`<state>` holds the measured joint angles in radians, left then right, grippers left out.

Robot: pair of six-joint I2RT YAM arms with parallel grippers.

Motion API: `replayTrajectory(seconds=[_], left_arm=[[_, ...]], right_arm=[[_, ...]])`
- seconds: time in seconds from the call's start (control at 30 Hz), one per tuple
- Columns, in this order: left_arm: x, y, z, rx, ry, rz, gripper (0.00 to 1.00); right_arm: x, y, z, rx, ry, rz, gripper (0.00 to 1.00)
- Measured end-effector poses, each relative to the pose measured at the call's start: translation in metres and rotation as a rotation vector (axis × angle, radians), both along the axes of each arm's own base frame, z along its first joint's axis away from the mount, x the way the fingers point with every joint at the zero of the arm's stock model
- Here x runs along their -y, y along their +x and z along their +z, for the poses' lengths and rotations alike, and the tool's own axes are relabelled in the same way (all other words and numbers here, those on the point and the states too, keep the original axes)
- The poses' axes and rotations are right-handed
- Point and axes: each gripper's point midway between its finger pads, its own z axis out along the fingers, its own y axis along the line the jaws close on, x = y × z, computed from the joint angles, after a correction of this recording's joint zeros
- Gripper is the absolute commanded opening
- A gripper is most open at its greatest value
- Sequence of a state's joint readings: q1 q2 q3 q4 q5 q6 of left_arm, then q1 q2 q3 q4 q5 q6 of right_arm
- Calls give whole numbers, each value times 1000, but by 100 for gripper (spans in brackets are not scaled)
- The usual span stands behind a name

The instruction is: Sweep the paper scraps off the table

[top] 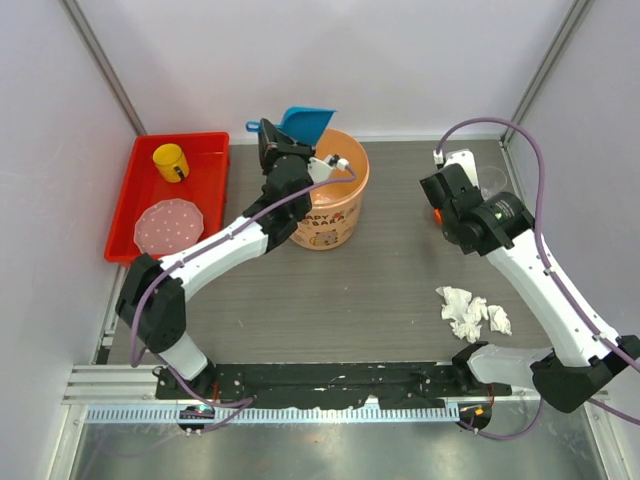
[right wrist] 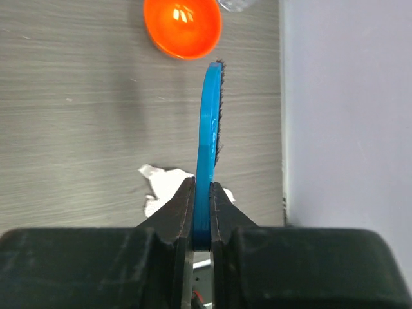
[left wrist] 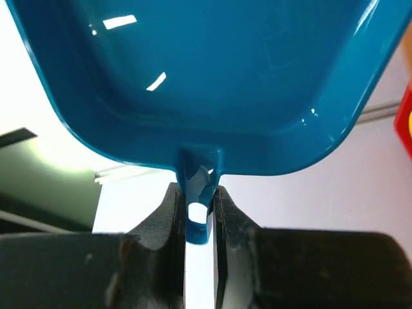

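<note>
At the far left of the table point(top: 350, 300) sat a red tray point(top: 122, 205). It held a yellow cup point(top: 170, 162) at its far end and a pink speckled plate point(top: 168, 225) nearer.

To the right of the tray, the left arm reached away towards the far wall. The left gripper point(left wrist: 199, 207) was clamped on the short handle of a blue dustpan point(left wrist: 206, 77). In the left wrist view both jaws pressed against that handle, and the pan's hollow filled the view above them. From overhead the dustpan stood at the far rim of an orange bucket point(top: 335, 215), which rested on the table just right of the arm.

Further right, the right gripper point(right wrist: 203, 193) was closed on a thin blue brush point(right wrist: 209, 122), seen edge-on with dark bristles along its right side. An orange round thing point(right wrist: 183, 26) lay on the table beyond the brush tip, near the right wall.

The paper scraps point(top: 472, 310) lay bunched together on the near right part of the table, close beside the right arm's lower link and well apart from the bucket. In the right wrist view one white scrap showed just behind the jaws, on the left side.
</note>
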<state>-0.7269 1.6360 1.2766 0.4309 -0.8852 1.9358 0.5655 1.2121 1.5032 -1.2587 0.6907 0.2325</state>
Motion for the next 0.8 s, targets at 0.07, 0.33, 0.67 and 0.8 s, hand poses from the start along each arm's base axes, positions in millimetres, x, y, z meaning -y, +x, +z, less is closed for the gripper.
replayTrajectory(seconds=[0.07, 0.33, 0.67, 0.8], left_arm=[[-8, -5, 11, 20, -20, 26, 0], [-17, -44, 55, -227, -635, -118, 0], [-59, -202, -133, -919, -872, 13, 0], [-71, -221, -207, -1111, -817, 204, 0]], right_arm=[[14, -1, -5, -30, -51, -20, 1], [61, -32, -75, -332, -391, 46, 1], [40, -60, -161, -627, -383, 295, 1], [-27, -52, -184, -687, -291, 498, 1]])
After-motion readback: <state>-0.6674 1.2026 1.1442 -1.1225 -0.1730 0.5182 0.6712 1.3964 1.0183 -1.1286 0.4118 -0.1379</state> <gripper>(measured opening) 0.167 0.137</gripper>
